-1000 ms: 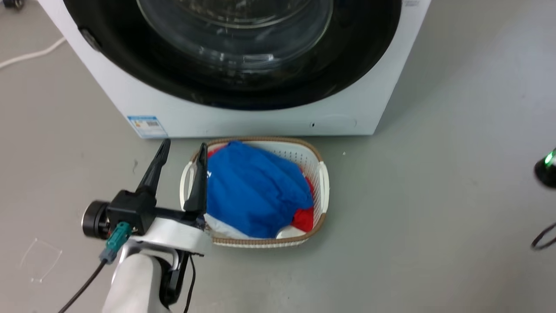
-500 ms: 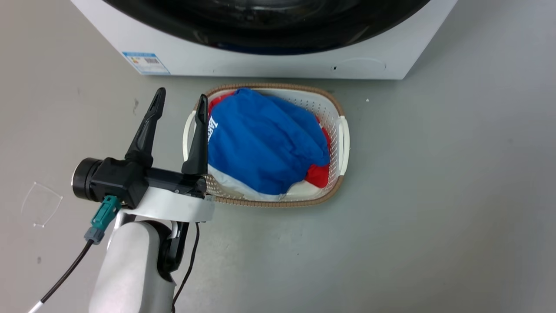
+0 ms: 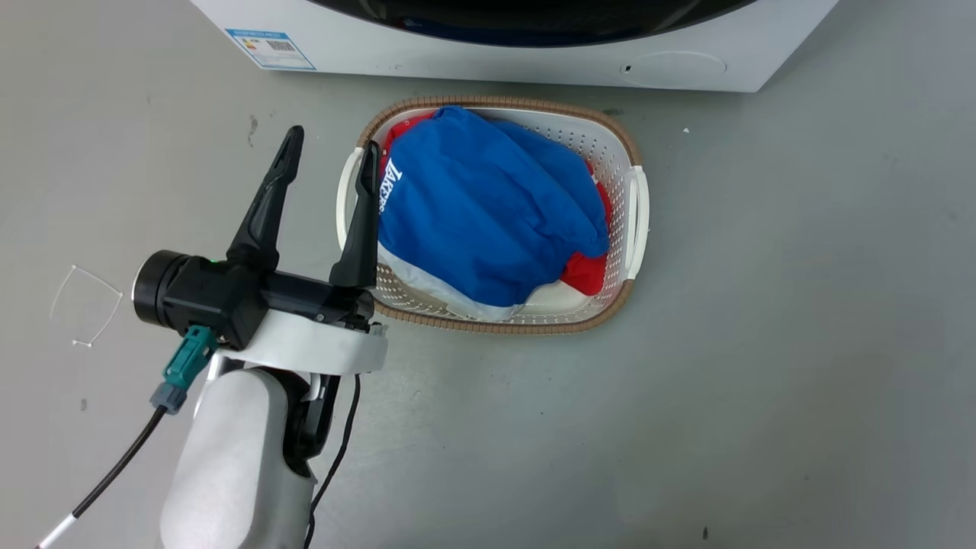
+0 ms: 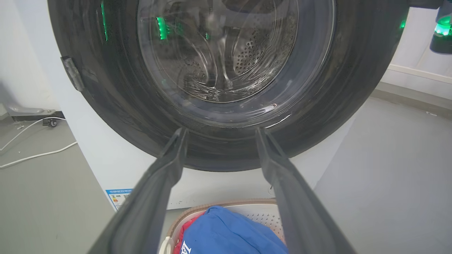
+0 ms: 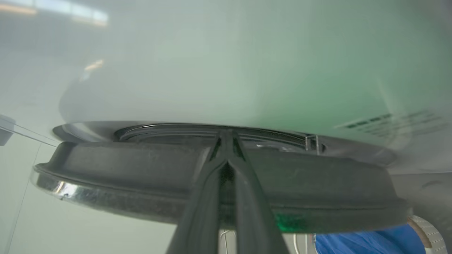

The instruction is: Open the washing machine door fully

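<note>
The washing machine [image 3: 534,65] is a white box at the top of the head view, with the black lower rim of the washing machine door [image 3: 534,15] just showing. In the left wrist view the door [image 4: 106,106] is a glossy black disc with a clear glass window [image 4: 226,53], lying against the machine's front. My left gripper [image 3: 332,141] is open and empty, well above the floor, pointing at the door [image 4: 220,131]. My right gripper [image 5: 226,135] is shut, its tips at the edge of the door [image 5: 123,165], seen edge-on against the white front [image 5: 212,70].
A white laundry basket [image 3: 633,206] holding blue cloth [image 3: 488,213] and red cloth stands on the grey floor right before the machine, beside my left gripper. A blue label [image 3: 271,47] and round flap [image 3: 671,65] sit low on the machine. A white cable [image 4: 35,155] lies at its left.
The head camera has tipped down, so the machine has slid up the picture and the basket sits higher. My left gripper stays open beside the basket.
</note>
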Available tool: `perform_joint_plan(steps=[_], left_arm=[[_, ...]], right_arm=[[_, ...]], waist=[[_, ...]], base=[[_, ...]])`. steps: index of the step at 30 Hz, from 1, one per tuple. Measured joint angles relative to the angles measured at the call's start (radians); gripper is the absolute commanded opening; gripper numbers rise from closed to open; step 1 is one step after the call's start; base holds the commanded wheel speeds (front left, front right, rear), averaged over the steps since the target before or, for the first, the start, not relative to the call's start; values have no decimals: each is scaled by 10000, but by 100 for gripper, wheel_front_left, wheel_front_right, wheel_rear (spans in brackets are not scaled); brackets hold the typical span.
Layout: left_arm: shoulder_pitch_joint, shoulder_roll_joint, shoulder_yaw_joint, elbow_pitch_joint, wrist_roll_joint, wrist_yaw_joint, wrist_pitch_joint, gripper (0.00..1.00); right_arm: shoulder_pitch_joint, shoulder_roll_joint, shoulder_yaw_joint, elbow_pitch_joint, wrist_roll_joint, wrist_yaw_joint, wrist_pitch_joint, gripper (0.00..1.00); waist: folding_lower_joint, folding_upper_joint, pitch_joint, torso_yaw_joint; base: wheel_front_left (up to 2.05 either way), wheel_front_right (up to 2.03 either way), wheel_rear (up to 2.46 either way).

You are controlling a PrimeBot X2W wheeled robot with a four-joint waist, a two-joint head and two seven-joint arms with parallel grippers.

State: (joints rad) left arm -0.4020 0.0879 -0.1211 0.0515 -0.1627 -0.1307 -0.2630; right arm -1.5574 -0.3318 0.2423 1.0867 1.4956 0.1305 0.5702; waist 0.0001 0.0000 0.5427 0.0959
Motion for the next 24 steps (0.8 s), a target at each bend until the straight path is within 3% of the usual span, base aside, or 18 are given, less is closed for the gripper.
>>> perform_joint_plan(steps=[11,24], left_arm=[[-85,-94,-163,265,0,0,0,100],[740,-146,-499,1106,-2,0,0,100]], right_arm=[[129,456,646,533,-456,0,966,0],[2307,1122,1058,690,-443,2,2136,0]], waist=[[0,0,-263,23],[-1,0,-1996,-100]], base=[[0,0,0],[0,0,0]])
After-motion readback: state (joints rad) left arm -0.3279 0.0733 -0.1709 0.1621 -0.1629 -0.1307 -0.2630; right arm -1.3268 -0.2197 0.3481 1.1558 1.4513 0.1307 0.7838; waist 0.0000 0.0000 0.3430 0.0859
